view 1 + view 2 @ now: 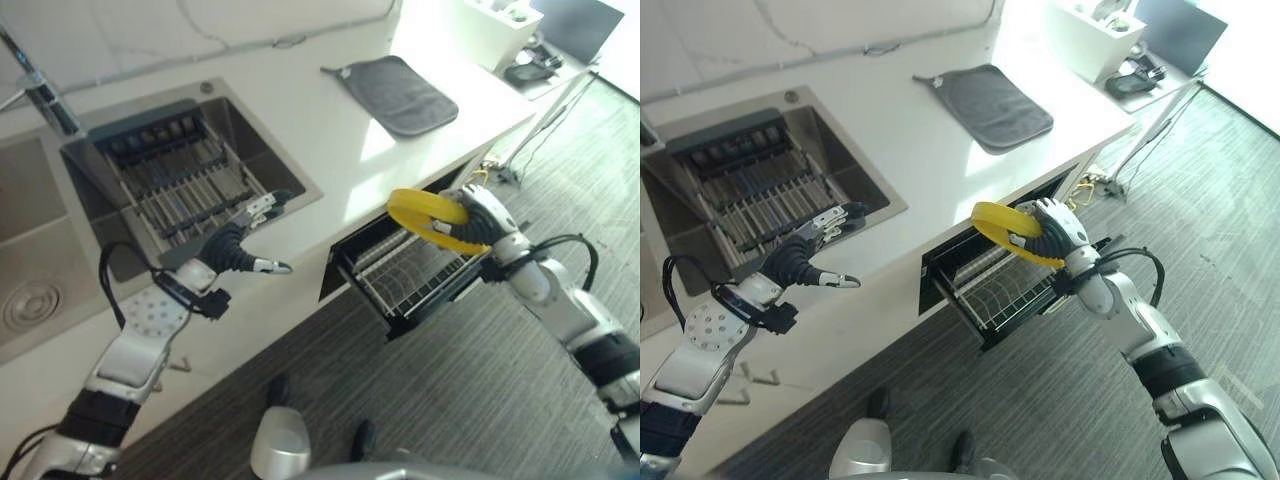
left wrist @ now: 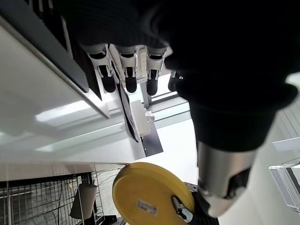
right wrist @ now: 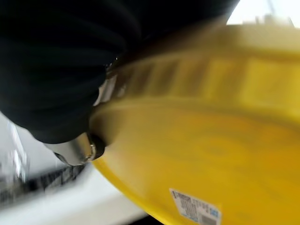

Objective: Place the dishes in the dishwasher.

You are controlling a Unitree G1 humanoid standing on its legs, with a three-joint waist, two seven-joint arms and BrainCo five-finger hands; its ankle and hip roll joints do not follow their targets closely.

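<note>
A yellow plate (image 1: 428, 216) hangs tilted in the air above the pulled-out dishwasher rack (image 1: 420, 278), with my right hand (image 1: 1058, 232) shut on its rim. Its yellow underside (image 3: 201, 154) with a small label lies close against that hand in the right wrist view. The plate (image 2: 152, 196) also appears far off in the left wrist view. My left hand (image 1: 240, 245) hovers over the white counter at the sink's front edge, fingers straight, thumb spread, holding nothing. The wire rack under the counter edge holds a grey-brown cup.
A sink (image 1: 180, 180) with a dark wire drying rack inside lies behind the left hand, a tap (image 1: 40, 95) at its far left. A grey mat (image 1: 400, 95) rests on the counter's far right. My own feet (image 1: 280, 390) stand on the grey floor below.
</note>
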